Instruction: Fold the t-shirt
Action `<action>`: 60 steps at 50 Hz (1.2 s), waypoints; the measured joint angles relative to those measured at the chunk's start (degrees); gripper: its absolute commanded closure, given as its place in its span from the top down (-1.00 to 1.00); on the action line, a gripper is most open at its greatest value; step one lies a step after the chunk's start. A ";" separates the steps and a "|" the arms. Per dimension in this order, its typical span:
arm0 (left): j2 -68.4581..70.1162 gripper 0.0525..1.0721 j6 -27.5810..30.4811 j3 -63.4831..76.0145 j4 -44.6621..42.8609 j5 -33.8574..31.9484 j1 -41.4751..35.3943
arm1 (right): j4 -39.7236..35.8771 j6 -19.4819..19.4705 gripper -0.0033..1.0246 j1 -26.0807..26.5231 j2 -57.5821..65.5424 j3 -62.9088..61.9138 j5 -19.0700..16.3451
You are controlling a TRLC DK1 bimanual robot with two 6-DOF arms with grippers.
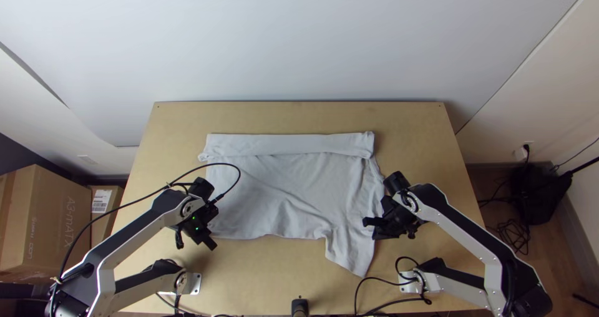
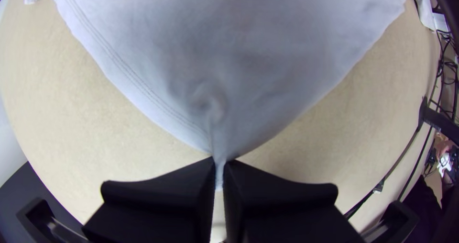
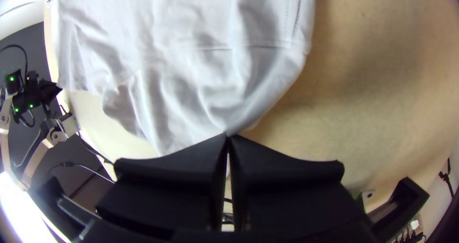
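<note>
Apparently the fold is partway along: the pale T-shirt lies on the light wooden table, which reaches out past it all round. Along the shirt's far edge runs a folded band, a long strip turned in and lying fairly straight, so I judge one side done. The rest of the body is a single broad spread, softly creased, more rumpled toward its near right part. From that near right part a loose flap, probably a sleeve, sticks out toward the arms' bases and is not tucked in.

At the shirt's near left corner, the left gripper has its black fingers pressed together on a pinch of cloth, with a stitched hem running down to the tips. By the shirt's right edge, just above where the flap begins, the right gripper pinches a gathered bit of fabric between closed fingers. Beyond the shirt's left side, past the tabletop, stands a cardboard box.

What remains, as I read it, is bringing the near side in toward the band, flap included, and then closing the long strip up into a compact bundle. With both near points held, that second side fold looks like the step in hand; the flap could trail out or bunch underneath unless the lift carries it along.
</note>
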State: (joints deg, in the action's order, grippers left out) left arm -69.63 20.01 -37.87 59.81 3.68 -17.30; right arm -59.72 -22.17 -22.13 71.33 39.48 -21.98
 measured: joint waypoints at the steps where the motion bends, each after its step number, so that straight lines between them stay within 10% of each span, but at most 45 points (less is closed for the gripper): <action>1: 0.28 -0.95 0.28 0.00 0.02 0.00 0.44 | 0.00 0.26 -0.95 0.63 0.00 -0.02 0.15; 15: 5.31 -0.95 6.49 0.04 0.31 -0.02 9.94 | -0.24 3.02 -0.95 7.39 1.33 -0.20 11.08; 60: -2.58 -0.95 6.64 -12.92 -11.80 -8.15 17.66 | 3.72 3.43 -0.95 5.55 3.72 16.00 14.38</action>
State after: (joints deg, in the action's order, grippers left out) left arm -72.20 26.65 -50.78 48.01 -4.47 0.36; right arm -56.01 -18.74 -16.58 75.05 55.48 -7.60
